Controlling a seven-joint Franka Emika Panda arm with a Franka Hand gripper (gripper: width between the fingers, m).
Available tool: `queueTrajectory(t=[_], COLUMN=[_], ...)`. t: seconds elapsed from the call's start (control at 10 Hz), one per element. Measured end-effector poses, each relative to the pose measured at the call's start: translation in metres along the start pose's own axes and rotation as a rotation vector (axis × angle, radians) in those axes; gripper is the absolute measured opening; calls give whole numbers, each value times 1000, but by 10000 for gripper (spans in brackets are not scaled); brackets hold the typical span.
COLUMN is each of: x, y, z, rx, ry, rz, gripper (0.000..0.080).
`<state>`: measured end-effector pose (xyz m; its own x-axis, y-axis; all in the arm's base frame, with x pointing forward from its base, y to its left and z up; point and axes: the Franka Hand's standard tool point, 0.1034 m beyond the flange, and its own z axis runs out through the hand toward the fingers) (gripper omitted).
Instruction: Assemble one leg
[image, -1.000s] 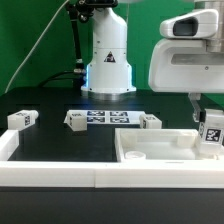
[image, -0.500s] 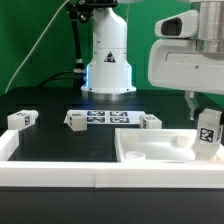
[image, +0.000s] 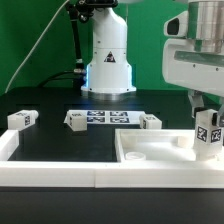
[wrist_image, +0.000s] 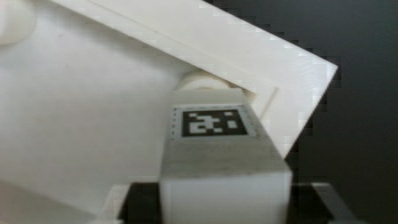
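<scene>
My gripper (image: 207, 122) is shut on a leg (image: 208, 137), a small white post with a black-and-white tag, at the exterior view's right. The leg stands upright over the right corner of the large white panel (image: 150, 146) with a raised rim. In the wrist view the leg (wrist_image: 217, 140) runs out from between the dark fingers (wrist_image: 143, 202), and its far end lies at a round boss (wrist_image: 210, 86) inside the panel's corner (wrist_image: 294, 75). I cannot tell whether the leg touches the boss.
Three more white legs lie on the black table: one at the left (image: 22, 119), one by the marker board's left end (image: 76, 119), one by its right end (image: 150, 121). The marker board (image: 105, 117) lies before the robot base (image: 108, 60). A white rail (image: 60, 176) borders the front.
The wrist has hardly shifted across the exterior view. The held leg has stayed over the panel's right corner, moving only slightly.
</scene>
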<state>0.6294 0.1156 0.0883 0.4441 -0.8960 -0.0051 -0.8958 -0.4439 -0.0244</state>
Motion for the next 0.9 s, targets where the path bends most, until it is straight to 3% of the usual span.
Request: queueTrajectory(t=[0.1, 0.2, 0.3, 0.7, 0.9], x=[0, 0, 0, 0, -4], y=[0, 0, 0, 1, 0], z=[0, 0, 0, 2, 3], rx=[0, 0, 0, -3, -1], ry=[0, 0, 0, 0, 0], rz=[-3, -42, -62, -641, -779], gripper=[320, 495, 616, 648, 649])
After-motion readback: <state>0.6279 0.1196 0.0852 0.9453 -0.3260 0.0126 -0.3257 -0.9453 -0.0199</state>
